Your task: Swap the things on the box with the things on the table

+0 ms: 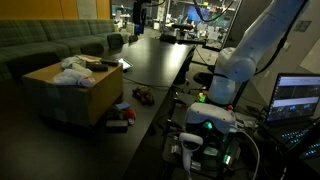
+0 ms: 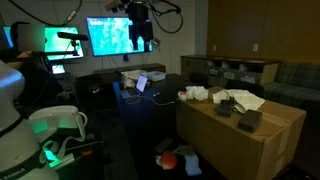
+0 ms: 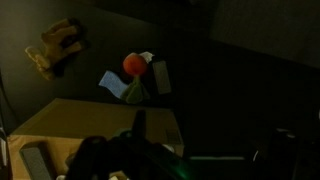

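Note:
The tan cardboard box (image 1: 70,98) (image 2: 250,145) carries crumpled white cloths (image 1: 72,72) (image 2: 195,93) and two dark blocks (image 2: 250,120). Beside it on the glossy black table (image 1: 160,60) (image 3: 230,60) lie an orange ball (image 3: 133,64) (image 2: 168,158), a yellow plush toy (image 3: 58,45) (image 1: 143,96), a dark flat block (image 3: 160,75) and a pale paper (image 3: 113,82). My gripper (image 2: 135,22) (image 3: 210,125) hangs high above the box's corner (image 3: 100,125), open, nothing between its fingers. One dark finger (image 3: 138,120) shows against the cardboard; the rest is lost in shadow.
A green sofa (image 1: 50,40) runs behind the box. Lit monitors (image 2: 118,35) and a laptop (image 1: 298,98) stand around the robot base (image 1: 210,120). Small items sit at the table's far end (image 1: 170,36). The room is dim.

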You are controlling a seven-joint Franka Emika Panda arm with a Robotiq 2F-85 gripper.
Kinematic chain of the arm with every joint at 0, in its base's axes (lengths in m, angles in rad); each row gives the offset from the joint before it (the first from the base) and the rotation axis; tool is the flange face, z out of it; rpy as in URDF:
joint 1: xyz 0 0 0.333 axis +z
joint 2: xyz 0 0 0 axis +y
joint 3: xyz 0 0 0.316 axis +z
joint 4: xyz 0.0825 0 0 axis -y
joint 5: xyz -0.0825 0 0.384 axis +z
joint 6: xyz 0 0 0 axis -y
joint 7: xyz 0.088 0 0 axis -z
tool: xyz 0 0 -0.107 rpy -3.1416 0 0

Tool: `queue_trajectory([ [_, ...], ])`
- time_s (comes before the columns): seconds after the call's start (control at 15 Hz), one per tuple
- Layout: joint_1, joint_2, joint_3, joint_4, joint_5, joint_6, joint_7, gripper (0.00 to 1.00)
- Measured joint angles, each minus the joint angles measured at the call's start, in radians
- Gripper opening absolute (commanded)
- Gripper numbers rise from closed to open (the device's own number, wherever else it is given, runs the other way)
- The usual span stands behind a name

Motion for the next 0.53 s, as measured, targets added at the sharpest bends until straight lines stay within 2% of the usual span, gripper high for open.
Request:
queue_trajectory([
  [0.33, -0.001, 0.0, 0.005, -0.017, -0.027, 0.068, 0.023, 1.0],
  [0.53, -0.052, 0.057, -0.035, -0.051, -0.096, 0.214, -0.013, 1.0],
])
